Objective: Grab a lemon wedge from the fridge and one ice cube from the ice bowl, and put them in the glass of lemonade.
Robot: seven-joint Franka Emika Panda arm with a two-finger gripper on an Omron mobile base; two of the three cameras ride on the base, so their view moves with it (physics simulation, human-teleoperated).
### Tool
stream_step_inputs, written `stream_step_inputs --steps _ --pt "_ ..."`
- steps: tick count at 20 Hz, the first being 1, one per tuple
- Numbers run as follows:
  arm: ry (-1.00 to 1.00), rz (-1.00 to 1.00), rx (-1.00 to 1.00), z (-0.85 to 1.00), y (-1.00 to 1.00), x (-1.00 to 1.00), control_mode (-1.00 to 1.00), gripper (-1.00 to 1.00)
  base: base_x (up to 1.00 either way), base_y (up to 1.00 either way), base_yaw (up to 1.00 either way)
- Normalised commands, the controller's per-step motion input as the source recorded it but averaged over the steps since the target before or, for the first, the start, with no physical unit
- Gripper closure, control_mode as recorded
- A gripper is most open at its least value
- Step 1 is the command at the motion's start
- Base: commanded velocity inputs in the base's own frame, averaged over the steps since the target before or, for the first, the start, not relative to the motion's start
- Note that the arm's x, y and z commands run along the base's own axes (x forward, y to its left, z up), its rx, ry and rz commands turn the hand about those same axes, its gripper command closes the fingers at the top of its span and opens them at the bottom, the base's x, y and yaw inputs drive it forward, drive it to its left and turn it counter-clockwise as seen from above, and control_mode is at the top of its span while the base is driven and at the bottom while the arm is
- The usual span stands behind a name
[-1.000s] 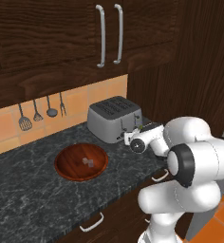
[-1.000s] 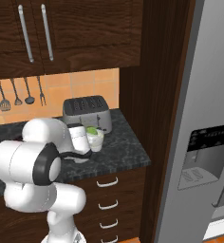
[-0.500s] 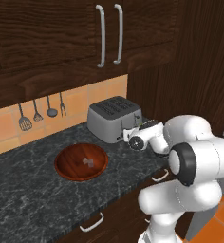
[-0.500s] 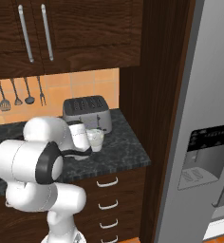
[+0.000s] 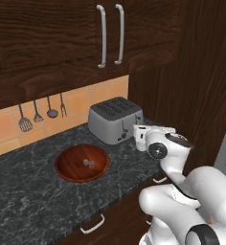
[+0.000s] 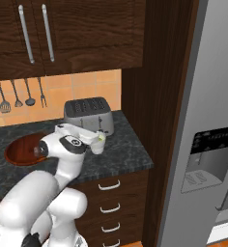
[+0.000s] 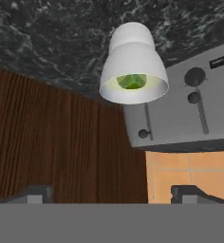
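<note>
1. The fridge (image 6: 207, 144) is the largest thing: tall grey steel at the right of the right base view, with a black dispenser panel on its door.
2. A dark wood panel (image 5: 196, 72) stands between the fridge and the counter, and wood cabinets (image 5: 62, 33) with two long metal handles hang above.
3. The dark speckled stone counter (image 5: 28, 201) runs below an orange tiled backsplash (image 5: 86, 103), where four utensils (image 5: 43, 112) hang in a row.
4. A grey toaster (image 5: 114, 119) sits at the back of the counter, near the wood panel.
5. The ice bowl (image 5: 82, 163), round and reddish-brown, rests on the counter in front of and to the left of the toaster; pale ice cubes (image 5: 90, 163) lie inside it.
6. The glass of lemonade (image 7: 134, 64) stands on the counter just beside the toaster's front; in the right base view its rim (image 6: 100, 143) shows beside the robot's hand.
7. The gripper (image 7: 111, 192) hovers over the glass with its jaws spread wide apart and nothing between them; its two dark fingertips (image 7: 35, 193) stand far apart at the bottom of the hand view.
8. The lemon wedge (image 7: 131, 80), a tiny yellow-green piece, lies inside the glass.
</note>
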Motion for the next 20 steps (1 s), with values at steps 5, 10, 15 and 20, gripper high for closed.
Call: stream_step_inputs --steps 5,10,15,20 --pt "0.2 0.0 0.23 0.47 0.36 -0.25 -1.0 -1.0 0.0 0.0 0.0" --pt "0.28 -0.14 0.27 0.2 0.3 -0.33 -1.0 -1.0 0.0 0.0 0.0" --pt "0.15 -0.36 0.29 -0.2 0.42 -0.23 -1.0 -1.0 0.0 0.0 0.0" --pt "0.0 -0.35 0.23 -0.78 0.06 -0.01 -1.0 -1.0 0.0 0.0 0.0"
